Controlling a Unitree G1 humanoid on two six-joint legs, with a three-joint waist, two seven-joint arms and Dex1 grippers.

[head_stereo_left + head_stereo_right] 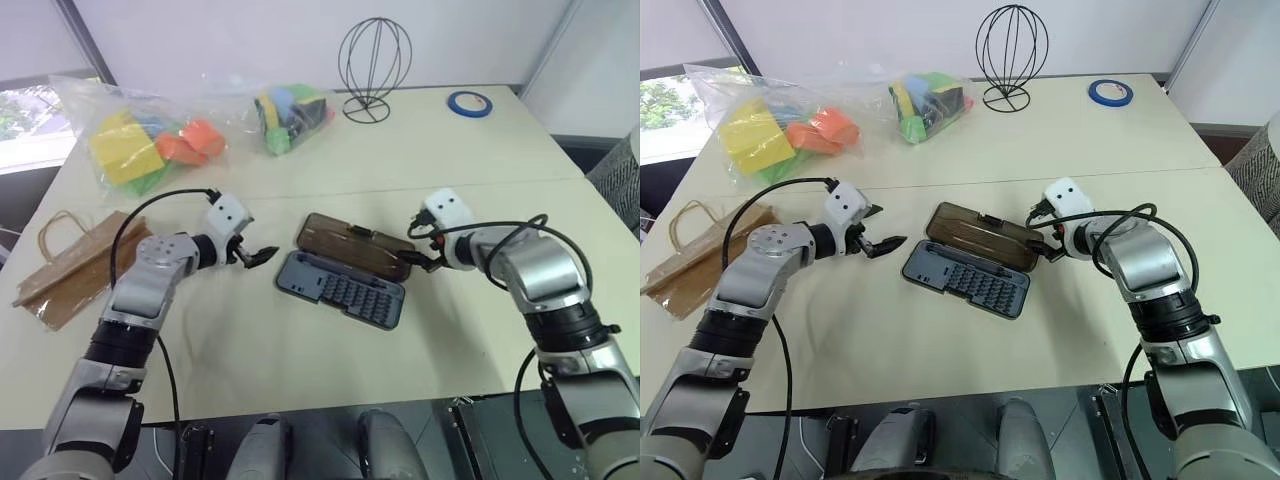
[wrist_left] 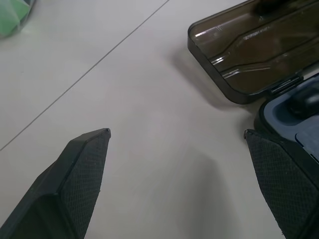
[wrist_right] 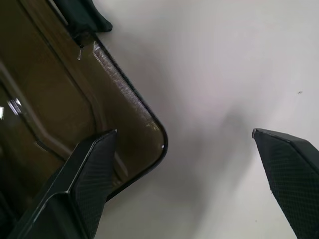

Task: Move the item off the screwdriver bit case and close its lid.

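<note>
Screwdriver bit case (image 1: 340, 288) lies open in the middle of the table (image 1: 420, 150), its dark grey-blue tray nearest the robot with rows of small bits too fine to tell apart. Hinged behind it, the lid (image 1: 356, 243) lies flat on its back, smoky brown and translucent, with a small black latch tab on its far edge. In the left wrist view both halves are cut off by the picture's edge, and in the right wrist view 1 rounded corner of the lid appears.

Well apart from the case, at the table's left edge, lies the brown paper bag (image 1: 75, 262), flat and creased, its thin loop handles spread toward the edge; part of it is hidden behind the left arm.

The left gripper (image 1: 258, 256) hovers just beside the tray's left end, fingers spread and holding nothing. At the lid's right end, the right gripper (image 1: 1040, 246) has its fingers apart, 1 over the lid's corner, the other over bare table.
</note>
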